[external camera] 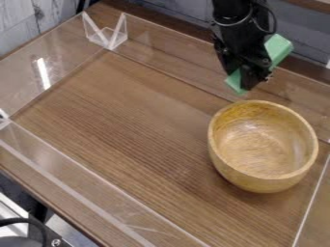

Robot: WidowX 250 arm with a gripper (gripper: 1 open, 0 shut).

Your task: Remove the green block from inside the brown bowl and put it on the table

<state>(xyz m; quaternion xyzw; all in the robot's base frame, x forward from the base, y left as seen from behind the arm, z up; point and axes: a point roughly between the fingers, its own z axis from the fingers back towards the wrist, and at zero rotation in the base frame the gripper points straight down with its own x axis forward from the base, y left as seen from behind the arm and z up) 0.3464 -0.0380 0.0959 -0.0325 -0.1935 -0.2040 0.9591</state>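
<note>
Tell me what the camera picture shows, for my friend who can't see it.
A black gripper holds a green block above the table, just behind an empty brown bowl. A clear plastic wall runs around the table's edges.

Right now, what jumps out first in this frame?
The black hand at the upper right, shut on the bright green block, held above the table just behind the brown bowl. Next the bowl itself at right, empty, with a thick rim and pale grain.
</note>
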